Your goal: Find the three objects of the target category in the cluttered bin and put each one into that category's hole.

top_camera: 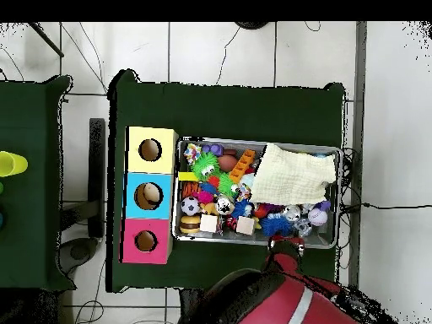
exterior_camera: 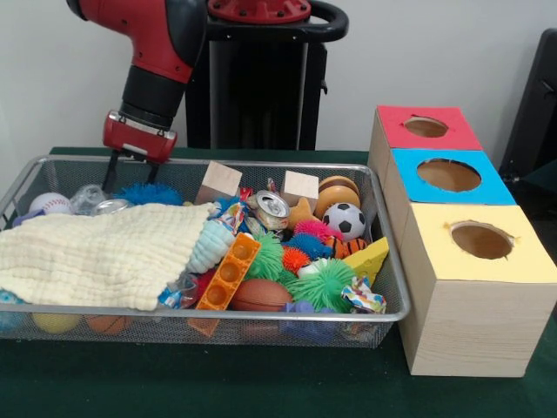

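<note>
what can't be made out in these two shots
- Front view: whatever lies under the pale yellow cloth in the wire mesh basket.
- Front view: not the gripper, though; the fingers are visibly open.
- Overhead view: the gripper, covered by the red arm.
- Both views: the inside of the red-topped box's hole.

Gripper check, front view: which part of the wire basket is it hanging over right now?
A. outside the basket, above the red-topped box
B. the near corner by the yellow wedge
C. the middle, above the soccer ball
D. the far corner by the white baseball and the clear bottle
D: the gripper dips inside the wire basket at its far corner, next to the white baseball and the clear bottle.
</note>
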